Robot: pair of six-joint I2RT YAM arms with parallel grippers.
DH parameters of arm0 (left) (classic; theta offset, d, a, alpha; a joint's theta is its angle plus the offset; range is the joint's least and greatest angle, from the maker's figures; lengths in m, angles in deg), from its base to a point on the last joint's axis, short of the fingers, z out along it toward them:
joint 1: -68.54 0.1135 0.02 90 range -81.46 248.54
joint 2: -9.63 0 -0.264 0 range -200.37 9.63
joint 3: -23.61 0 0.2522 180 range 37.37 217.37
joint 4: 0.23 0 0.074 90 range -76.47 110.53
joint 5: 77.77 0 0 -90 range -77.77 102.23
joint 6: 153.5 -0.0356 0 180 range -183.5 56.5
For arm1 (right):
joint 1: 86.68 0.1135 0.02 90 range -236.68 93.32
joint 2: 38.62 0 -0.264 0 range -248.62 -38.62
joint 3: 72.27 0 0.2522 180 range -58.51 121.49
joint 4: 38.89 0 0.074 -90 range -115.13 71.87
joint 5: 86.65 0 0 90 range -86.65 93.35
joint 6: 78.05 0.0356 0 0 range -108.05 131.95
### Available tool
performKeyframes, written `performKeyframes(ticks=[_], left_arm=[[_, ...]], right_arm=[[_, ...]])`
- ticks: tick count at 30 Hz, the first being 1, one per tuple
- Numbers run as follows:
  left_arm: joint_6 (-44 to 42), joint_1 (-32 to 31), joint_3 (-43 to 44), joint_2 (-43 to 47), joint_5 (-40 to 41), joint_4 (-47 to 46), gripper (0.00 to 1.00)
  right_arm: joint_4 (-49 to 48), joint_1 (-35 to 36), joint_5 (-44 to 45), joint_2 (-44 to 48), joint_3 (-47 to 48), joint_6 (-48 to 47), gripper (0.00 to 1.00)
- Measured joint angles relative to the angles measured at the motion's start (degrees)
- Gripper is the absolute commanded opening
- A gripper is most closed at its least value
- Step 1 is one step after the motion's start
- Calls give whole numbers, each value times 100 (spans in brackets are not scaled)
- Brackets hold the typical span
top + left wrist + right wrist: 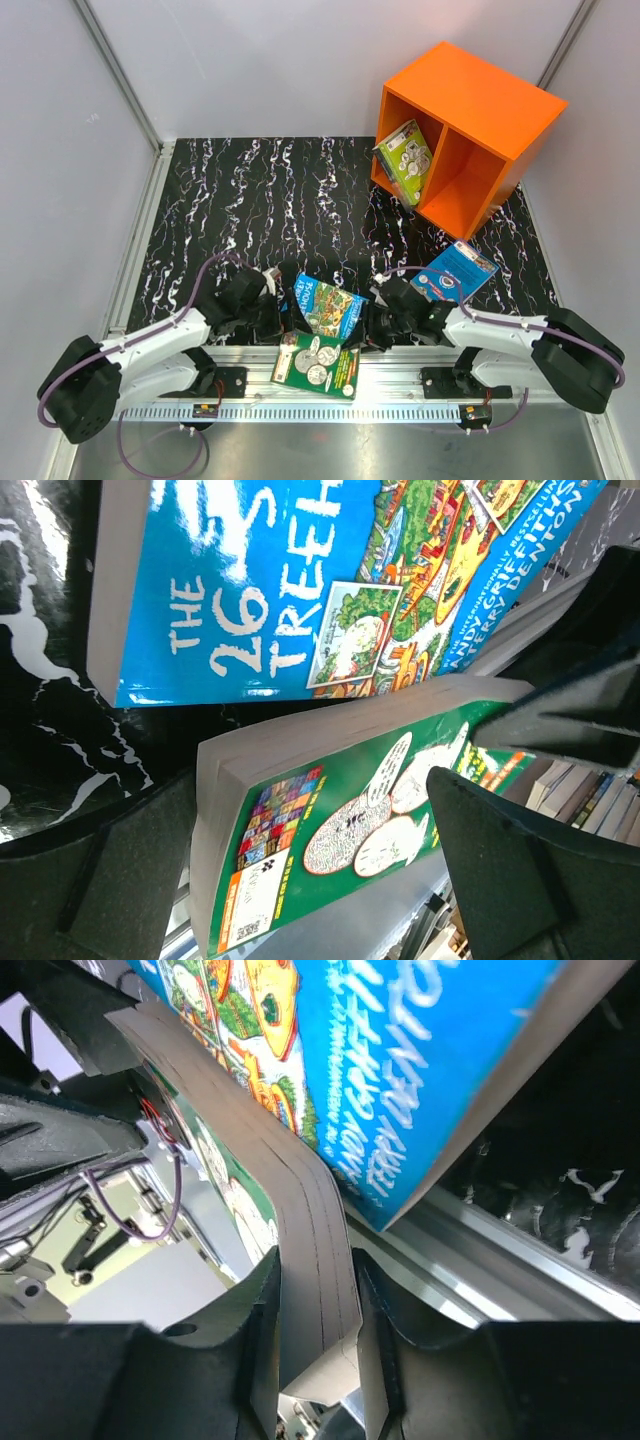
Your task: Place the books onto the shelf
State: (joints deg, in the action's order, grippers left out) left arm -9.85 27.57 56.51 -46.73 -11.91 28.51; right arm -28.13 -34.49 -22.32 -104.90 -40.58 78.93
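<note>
The orange shelf (500,110) stands at the back right, with a light-green book (405,160) leaning in its left compartment. A green book with coins (318,365) juts over the table's front edge. My right gripper (372,325) (315,1300) is shut on the green book's page block (300,1210). My left gripper (272,312) (310,810) is open, a finger on either side of the green book's (330,820) other end. A blue treehouse book (328,307) (280,570) (400,1050) lies just behind it. A blue book with a round emblem (455,272) lies to the right.
The tabletop (250,200) is black with white marbling. An aluminium rail (400,385) (520,1260) runs along its front edge under the green book. White walls close in the left, back and right sides.
</note>
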Motion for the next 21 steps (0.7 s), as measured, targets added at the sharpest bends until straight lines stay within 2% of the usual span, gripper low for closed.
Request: performKeyframes(ticks=[3,6,10,13,16,21], left_arm=[[-17,7,44,-48,-2,31,98],[-31,2,98,-83,0,83,98],[-199,-7,588,-70,197,664,98],[-533,-17,1657,-48,651,1539,99],[-997,-24,3136,-28,1215,2120,99],[-1720,-258,5093,-92,2118,2872,99]], right_arm=[[417,22,-42,-61,313,-190,0],[905,31,-13,-28,632,-402,0],[1589,44,155,146,1067,-640,0],[2166,44,275,205,1537,-776,0],[2861,55,326,105,2258,-962,0],[3998,-79,461,-614,3912,-1384,0]])
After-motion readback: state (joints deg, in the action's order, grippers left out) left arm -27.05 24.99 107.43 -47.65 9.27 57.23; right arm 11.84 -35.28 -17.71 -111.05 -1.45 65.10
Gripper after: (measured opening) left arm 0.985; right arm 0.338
